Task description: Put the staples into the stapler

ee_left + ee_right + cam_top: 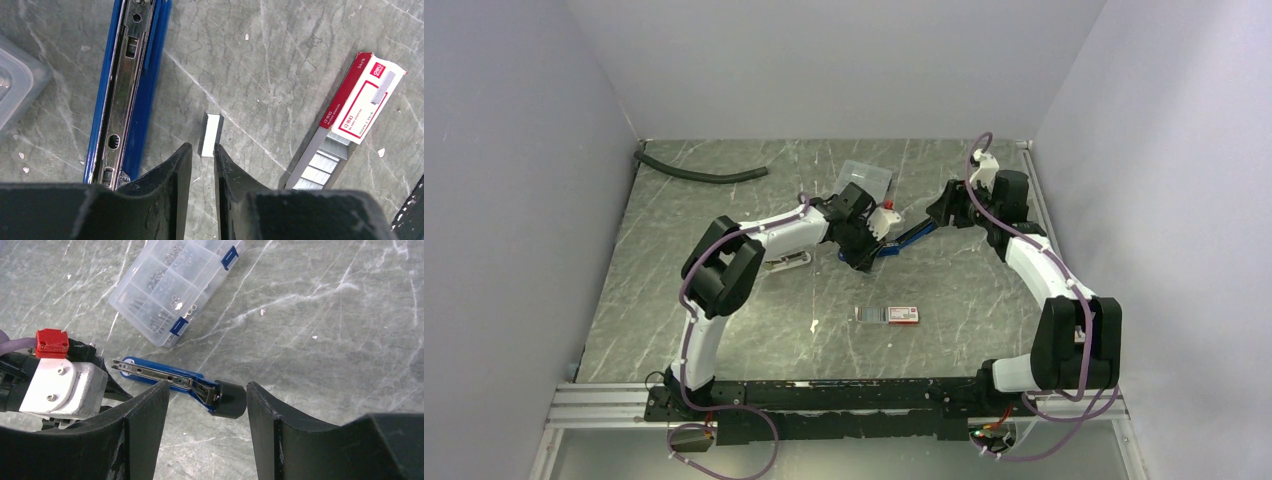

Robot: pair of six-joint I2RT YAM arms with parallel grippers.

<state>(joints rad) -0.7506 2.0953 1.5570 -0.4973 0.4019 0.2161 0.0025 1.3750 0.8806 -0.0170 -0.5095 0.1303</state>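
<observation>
The blue stapler [127, 85] lies opened on the table, its metal channel [150, 373] facing up and its black end [230, 399] toward the right arm. A short silvery strip of staples [211, 134] has its near end between the tips of my left gripper [202, 147]. The jaws are narrowed around the strip and the right finger touches it. A sliver of table shows beside the left finger. My right gripper [206, 385] hangs open above the stapler's black end, holding nothing. The white box with the red end [362, 97] has its grey tray [320, 160] of staples pulled out.
A clear compartment case [175, 285] of small parts sits just behind the stapler. A black hose [699, 175] lies at the back left. A white object [786, 262] rests beside the left forearm. The staple box [887, 314] lies in the middle of the table.
</observation>
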